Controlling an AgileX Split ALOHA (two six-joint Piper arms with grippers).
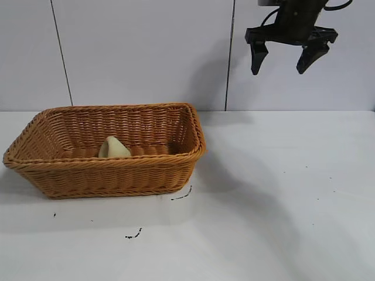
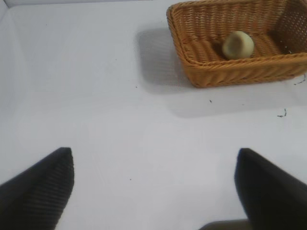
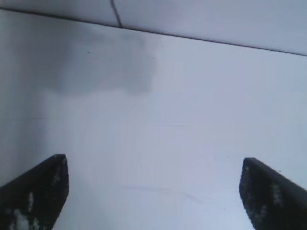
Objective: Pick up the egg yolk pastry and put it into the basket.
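One pastry [image 1: 114,148] already lies in basket [image 1: 197,130]; both grippers spread, empty.
Right gripper [image 1: 290,57] high above table, left gripper [image 2: 153,184] well apart; pastry looks light, soft, crushable — pinch its sides gently.

Bright even light; soft shadows beside the basket [image 1: 105,175].

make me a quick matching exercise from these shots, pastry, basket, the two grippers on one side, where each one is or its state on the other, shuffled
Column one:
1. egg yolk pastry
2. basket
3. right gripper
4. left gripper

Column two:
A. open, raised high above the table
B. standing on the table, toward the exterior view's left
C. lying inside the wicker
D. open, seen only in its own wrist view, facing the basket

Pairs: 1-C, 2-B, 3-A, 4-D
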